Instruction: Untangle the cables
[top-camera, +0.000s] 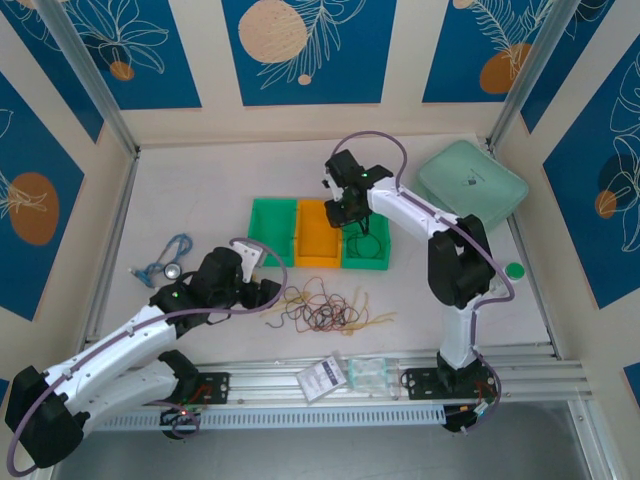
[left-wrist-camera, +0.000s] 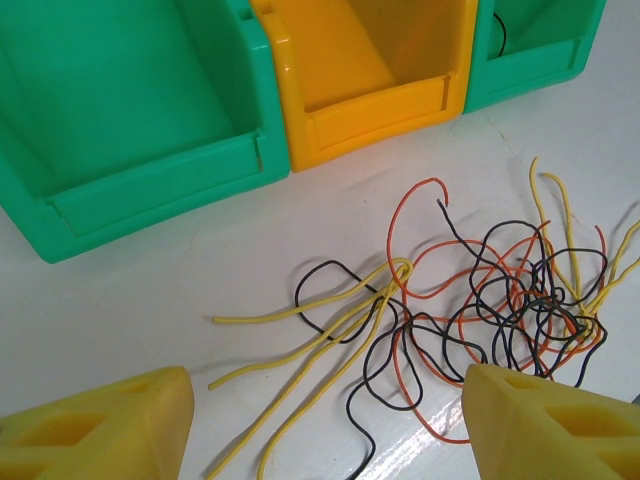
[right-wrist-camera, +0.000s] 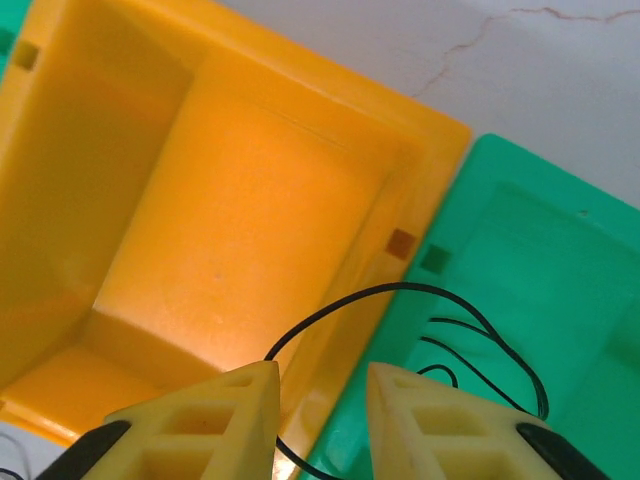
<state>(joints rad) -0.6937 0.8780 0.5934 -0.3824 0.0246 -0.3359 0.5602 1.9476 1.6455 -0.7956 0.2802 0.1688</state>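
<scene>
The cables (top-camera: 325, 308) lie in a loose tangle of yellow, red and black wires on the white table, in front of three bins. In the left wrist view the cables (left-wrist-camera: 470, 300) spread out, with yellow strands trailing left. My left gripper (top-camera: 262, 272) hovers at the tangle's left end, open (left-wrist-camera: 325, 385), with nothing between its fingers. My right gripper (top-camera: 352, 222) hangs over the seam between the orange bin (right-wrist-camera: 230, 200) and the right green bin (right-wrist-camera: 540, 260). It is open (right-wrist-camera: 322, 375). A black wire (right-wrist-camera: 400, 288) loops from its left finger into the green bin.
A left green bin (top-camera: 272, 230), the orange bin (top-camera: 318, 235) and the right green bin (top-camera: 367, 250) stand in a row. A blue cord with a metal disc (top-camera: 170, 258) lies at the left. A mint lid (top-camera: 472, 185) sits back right. Small bags (top-camera: 340, 375) rest on the front rail.
</scene>
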